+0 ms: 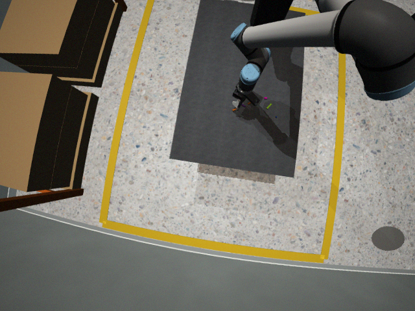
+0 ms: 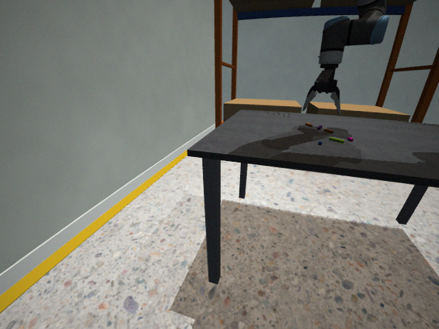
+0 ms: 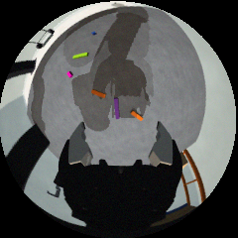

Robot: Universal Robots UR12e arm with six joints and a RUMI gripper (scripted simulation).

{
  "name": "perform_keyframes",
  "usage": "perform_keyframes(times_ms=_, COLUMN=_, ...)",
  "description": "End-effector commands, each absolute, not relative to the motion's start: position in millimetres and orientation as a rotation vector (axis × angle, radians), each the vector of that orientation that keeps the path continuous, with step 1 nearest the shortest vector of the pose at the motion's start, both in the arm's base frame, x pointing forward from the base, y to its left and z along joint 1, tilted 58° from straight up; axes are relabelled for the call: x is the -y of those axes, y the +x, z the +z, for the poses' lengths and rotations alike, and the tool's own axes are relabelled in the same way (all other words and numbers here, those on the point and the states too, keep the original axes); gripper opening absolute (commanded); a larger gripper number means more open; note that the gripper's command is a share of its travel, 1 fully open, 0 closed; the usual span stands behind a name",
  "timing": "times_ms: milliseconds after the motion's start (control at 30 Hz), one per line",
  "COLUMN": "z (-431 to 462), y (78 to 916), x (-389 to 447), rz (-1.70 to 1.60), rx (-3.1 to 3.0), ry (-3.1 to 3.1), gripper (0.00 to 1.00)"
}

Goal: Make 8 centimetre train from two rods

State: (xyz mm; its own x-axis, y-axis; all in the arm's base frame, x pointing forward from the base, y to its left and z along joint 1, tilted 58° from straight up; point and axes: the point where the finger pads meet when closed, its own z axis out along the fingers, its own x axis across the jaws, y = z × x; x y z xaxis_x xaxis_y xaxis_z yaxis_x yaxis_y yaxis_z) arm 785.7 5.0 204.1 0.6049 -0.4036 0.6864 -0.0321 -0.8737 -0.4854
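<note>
My gripper is open and empty, above the table. One orange rod lies to the right of the purple rod in the wrist view, apart from it. The other orange rod lies on the purple rod's left, also apart. A lime rod lies farther off. A short magenta rod and a tiny blue rod lie separately near it. No rods touch end to end.
The dark table bears all the rods. The arm's shadow falls across it. Cardboard boxes on a rack stand beyond the table's edge, outside the yellow floor line.
</note>
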Motion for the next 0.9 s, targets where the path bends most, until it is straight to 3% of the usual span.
perform_keyframes(times_ms=0, z=198, y=768, x=-42, rz=-1.135, rx=-0.538, ry=-2.326, gripper=1.0)
perform_keyframes(times_ms=867, z=192, y=740, x=-85, rz=-1.046, rx=-0.749, ry=-2.211, gripper=1.0)
